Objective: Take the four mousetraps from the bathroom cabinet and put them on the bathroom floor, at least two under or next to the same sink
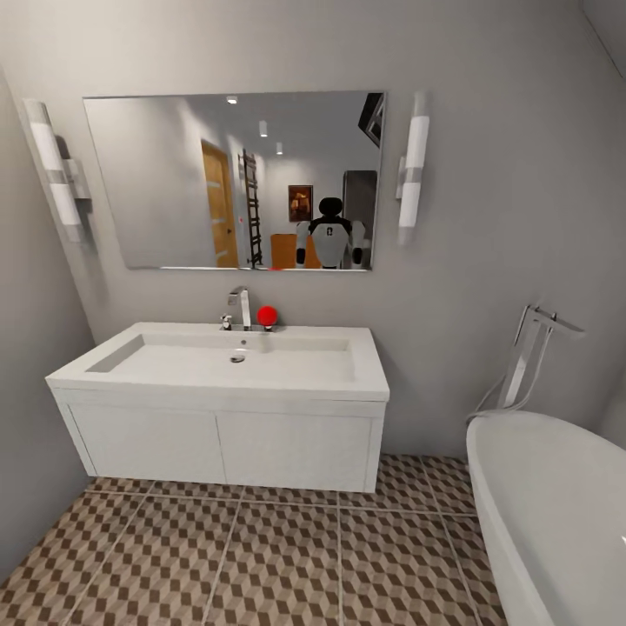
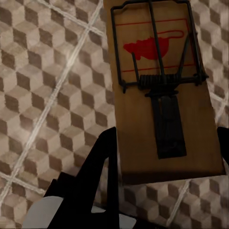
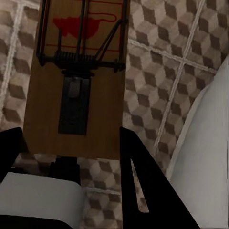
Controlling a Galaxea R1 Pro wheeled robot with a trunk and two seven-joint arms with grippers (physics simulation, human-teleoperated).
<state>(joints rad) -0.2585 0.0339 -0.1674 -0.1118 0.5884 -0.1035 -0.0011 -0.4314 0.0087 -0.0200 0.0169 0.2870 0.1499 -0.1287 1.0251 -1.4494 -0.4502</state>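
Note:
In the left wrist view a brown wooden mousetrap [image 2: 157, 71] with a black spring bar and a red mouse mark sits between the black fingers of my left gripper [image 2: 164, 152], which is shut on it above the cube-patterned bathroom floor [image 2: 47, 95]. My right gripper [image 3: 71, 148] is shut on a second mousetrap [image 3: 76, 71] over the same tiles [image 3: 157, 71]. In the head view the white trough sink [image 1: 235, 361] with its chrome tap [image 1: 242, 306] stands ahead on a wall-hung vanity, with bare floor [image 1: 287, 556] in front.
A white bathtub [image 1: 556, 513] with a chrome floor tap [image 1: 530, 356] fills the right side; a white curved surface [image 3: 205, 143] is close to my right gripper. A red ball-like thing [image 1: 267, 316] sits by the tap. A mirror [image 1: 235, 183] hangs above the sink. A grey wall closes the left.

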